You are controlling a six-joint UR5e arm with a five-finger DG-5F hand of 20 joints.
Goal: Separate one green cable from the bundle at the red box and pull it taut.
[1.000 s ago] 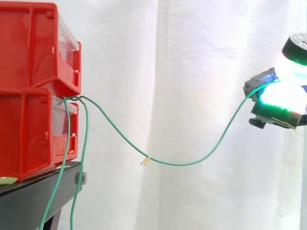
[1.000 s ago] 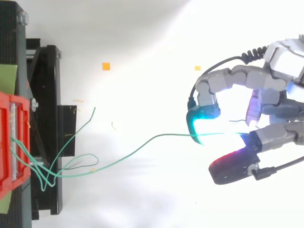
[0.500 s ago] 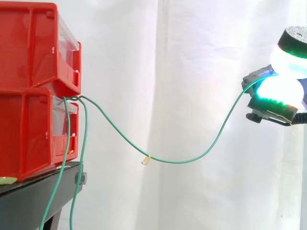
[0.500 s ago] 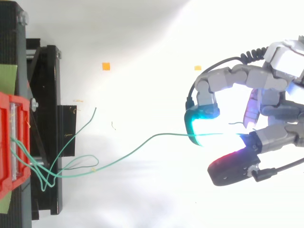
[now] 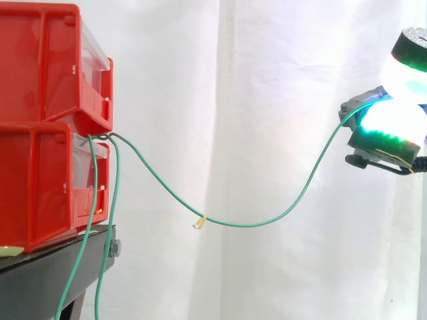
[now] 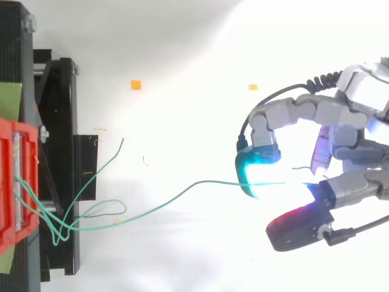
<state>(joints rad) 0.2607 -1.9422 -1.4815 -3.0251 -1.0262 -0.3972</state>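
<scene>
Hand: right edge of frame, mid-height in the side view. Curled, pinching the green cable between glowing pads.

Green cable: strung from hand at right to the bundle at left. Sagging in a deep curve through the centre, lowest at lower centre, with a small pale tag near the low point. Not yet taut.

Handling, as judged: light, thin, limp, smooth-jacketed, likely to slip through a loose pinch. Best held as now, firm between pads, well out from the bundle. Steady pull advised, since a jerk risks dragging the neighbouring strands.

Bundle: at the seam between the two stacked red boxes, upper left. Two other strands hanging past the black stand.

White curtain: behind all.

Change over the last half second: hand slightly nearer the right edge in the side view, slightly lower in the top view. Sag almost unchanged.
</scene>
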